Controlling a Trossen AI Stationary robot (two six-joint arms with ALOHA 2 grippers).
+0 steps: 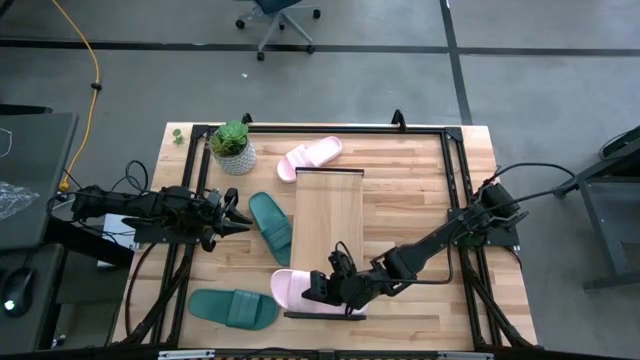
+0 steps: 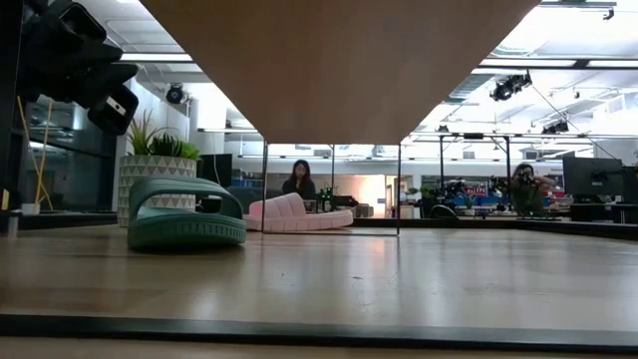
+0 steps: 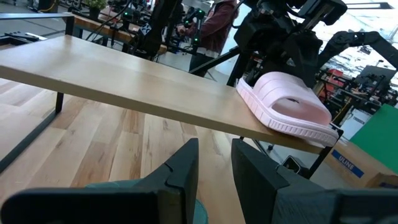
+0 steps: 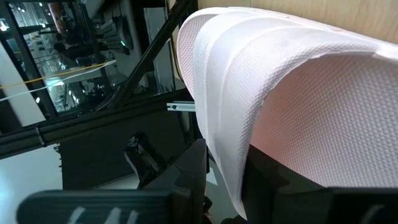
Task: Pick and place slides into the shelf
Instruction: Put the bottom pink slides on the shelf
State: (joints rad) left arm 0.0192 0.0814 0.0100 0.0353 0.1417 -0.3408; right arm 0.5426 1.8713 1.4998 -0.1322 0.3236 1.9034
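Two right fingers (image 4: 214, 186) pinch the wall of a pale pink slide (image 1: 293, 289) at the shelf's (image 1: 328, 215) near end; it looks light, soft rubber, best gripped at strap or rim; the left fingers (image 3: 214, 171), narrowly parted, hover by a teal slide (image 1: 270, 224) on the counter (image 1: 410, 190).

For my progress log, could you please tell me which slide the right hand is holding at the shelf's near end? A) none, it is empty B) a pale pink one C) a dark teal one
B: the right hand is closed on the strap of a pale pink slide resting at the near end of the shelf.
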